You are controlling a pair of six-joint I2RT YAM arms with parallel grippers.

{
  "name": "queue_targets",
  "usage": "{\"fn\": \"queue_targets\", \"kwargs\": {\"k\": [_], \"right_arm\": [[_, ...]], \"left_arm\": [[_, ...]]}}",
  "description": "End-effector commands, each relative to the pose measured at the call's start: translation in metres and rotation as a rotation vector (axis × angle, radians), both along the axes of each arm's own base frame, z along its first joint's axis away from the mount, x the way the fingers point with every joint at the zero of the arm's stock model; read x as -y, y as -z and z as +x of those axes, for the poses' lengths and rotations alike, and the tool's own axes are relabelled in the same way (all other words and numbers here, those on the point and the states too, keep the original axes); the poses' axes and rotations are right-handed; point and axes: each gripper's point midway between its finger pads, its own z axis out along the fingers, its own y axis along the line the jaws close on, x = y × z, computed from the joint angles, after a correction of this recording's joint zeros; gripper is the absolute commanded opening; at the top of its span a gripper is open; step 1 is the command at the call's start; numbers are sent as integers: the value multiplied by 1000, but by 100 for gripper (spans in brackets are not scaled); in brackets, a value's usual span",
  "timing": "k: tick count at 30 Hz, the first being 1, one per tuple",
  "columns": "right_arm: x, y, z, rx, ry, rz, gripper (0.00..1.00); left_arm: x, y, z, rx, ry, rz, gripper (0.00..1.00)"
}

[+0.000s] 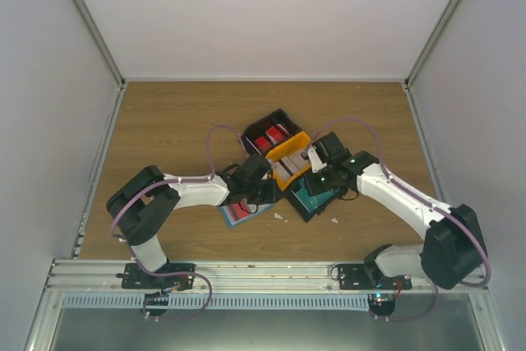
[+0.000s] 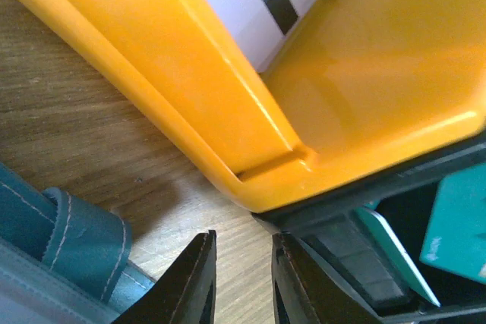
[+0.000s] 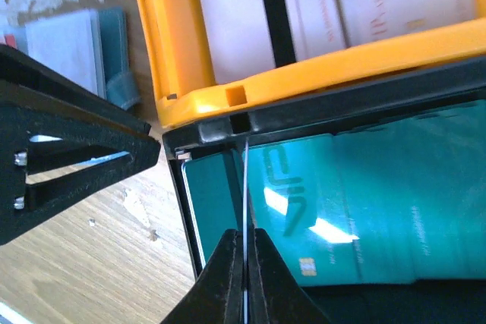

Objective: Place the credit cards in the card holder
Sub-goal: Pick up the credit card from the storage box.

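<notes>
Right claw (image 3: 244,242) clamps a thin plastic credit card (image 3: 245,180) edge-on beside the yellow plastic tray (image 3: 171,51), probably so it slots in cleanly. Left claw (image 2: 243,239), jaws slightly apart and empty, hovers by the teal-blue folding card holder (image 2: 76,244), left of that tray.

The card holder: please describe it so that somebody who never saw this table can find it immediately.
On the brown wooden table, find the yellow plastic tray in the middle. Beside its near left corner, next to the left hand, lies the flat teal-blue folding card holder. Unlike the rigid trays nearby, it is soft, stitched and has no walls.
</notes>
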Motion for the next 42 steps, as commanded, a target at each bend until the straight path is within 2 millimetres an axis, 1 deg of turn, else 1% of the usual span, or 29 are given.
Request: {"fn": "queue_targets", "kwargs": {"k": [1, 3, 6, 10, 12, 14, 16, 18, 22, 24, 26, 28, 31, 35, 38, 39, 40, 42], "right_arm": [[5, -49, 20, 160, 62, 10, 1], [0, -63, 20, 187, 56, 52, 0], [-12, -75, 15, 182, 16, 130, 0], [-38, -87, 2, 134, -63, 287, 1], [-56, -93, -6, 98, -114, 404, 1], [-73, -100, -14, 60, -166, 516, 0], [-85, -106, -16, 31, -193, 601, 0], [-93, -107, -15, 0, -192, 664, 0], [-109, -111, -21, -85, -224, 793, 0], [-113, -112, -24, -119, -237, 833, 0], [-116, -116, -29, -146, -269, 876, 1], [-117, -120, -34, -163, -296, 898, 0], [-117, -120, -37, -170, -308, 903, 0], [-115, -114, -40, -185, -301, 902, 0], [-115, -109, -39, -188, -291, 895, 1], [-115, -107, -38, -185, -288, 891, 3], [-114, -105, -37, -180, -280, 882, 7], [-112, -99, -31, -158, -259, 856, 22]], "left_arm": [[0, -29, 11, 93, -15, -46, 25], [-2, -37, 11, 114, -22, -58, 28], [-7, -50, 11, 150, -36, -78, 34], [-19, -77, 9, 214, -51, -145, 44], [-26, -92, 4, 249, -56, -200, 51], [-35, -103, -2, 275, -66, -245, 57], [-44, -108, -9, 274, -75, -279, 59], [-49, -112, -17, 269, -73, -318, 62], [-54, -121, -29, 246, -41, -413, 64], [-53, -130, -35, 249, -14, -477, 64], [-52, -137, -40, 253, 12, -522, 60], [-51, -139, -42, 242, 27, -537, 53], [-52, -142, -44, 236, 40, -562, 40], [-50, -147, -47, 233, 64, -596, 18], [-50, -144, -47, 224, 67, -592, 2], [-51, -141, -47, 221, 60, -581, 0], [-52, -138, -46, 216, 53, -569, 0], [-56, -129, -44, 208, 27, -539, 0]]}}
